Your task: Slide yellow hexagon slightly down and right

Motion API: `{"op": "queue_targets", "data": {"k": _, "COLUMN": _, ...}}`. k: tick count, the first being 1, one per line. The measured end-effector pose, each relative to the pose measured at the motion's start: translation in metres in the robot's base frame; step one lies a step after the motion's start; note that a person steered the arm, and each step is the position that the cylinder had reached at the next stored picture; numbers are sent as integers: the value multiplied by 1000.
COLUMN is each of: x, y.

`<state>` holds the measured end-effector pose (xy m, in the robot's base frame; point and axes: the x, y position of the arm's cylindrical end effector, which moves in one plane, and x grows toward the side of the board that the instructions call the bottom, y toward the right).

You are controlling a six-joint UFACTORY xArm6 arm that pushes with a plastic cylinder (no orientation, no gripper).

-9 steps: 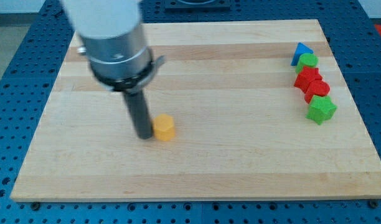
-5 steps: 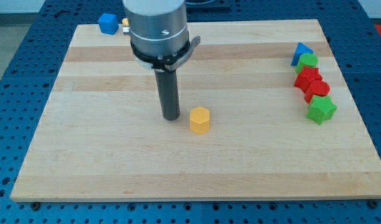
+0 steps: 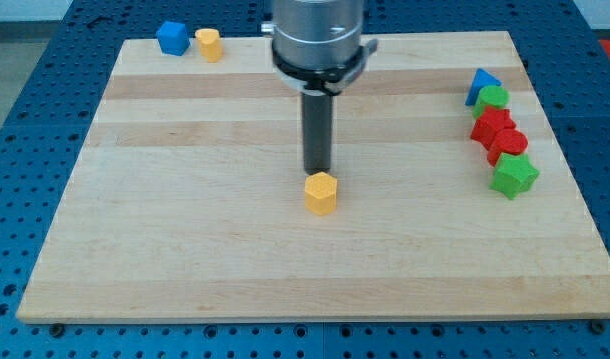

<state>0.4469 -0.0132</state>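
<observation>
The yellow hexagon (image 3: 321,192) stands on the wooden board (image 3: 185,249), a little in front of the board's middle. My tip (image 3: 317,172) is just above the hexagon in the view, right at its upper edge; whether it touches is unclear. The rod rises straight up to the grey arm housing at the view's top.
A blue block (image 3: 171,38) and a yellow cylinder (image 3: 209,44) sit at the board's top left. At the right edge stand a blue triangle (image 3: 481,82), a green cylinder (image 3: 494,98), two red blocks (image 3: 492,124) (image 3: 508,144) and a green star (image 3: 513,176).
My tip has moved right and up, from the hexagon's left side to just above it. The hexagon slid right earlier and has stayed put over the last half second.
</observation>
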Motion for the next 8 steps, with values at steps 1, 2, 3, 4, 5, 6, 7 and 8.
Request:
{"op": "queue_targets", "data": {"k": 1, "x": 39, "y": -13}}
{"op": "queue_targets", "data": {"k": 2, "x": 64, "y": -10}}
{"op": "queue_targets", "data": {"k": 3, "x": 64, "y": 15}}
{"op": "queue_targets", "data": {"k": 4, "x": 64, "y": 16}}
{"op": "queue_targets", "data": {"k": 5, "x": 71, "y": -9}}
{"op": "queue_targets", "data": {"k": 6, "x": 73, "y": -1}}
{"op": "queue_targets", "data": {"k": 7, "x": 73, "y": 33}}
{"op": "queue_targets", "data": {"k": 8, "x": 73, "y": 84}}
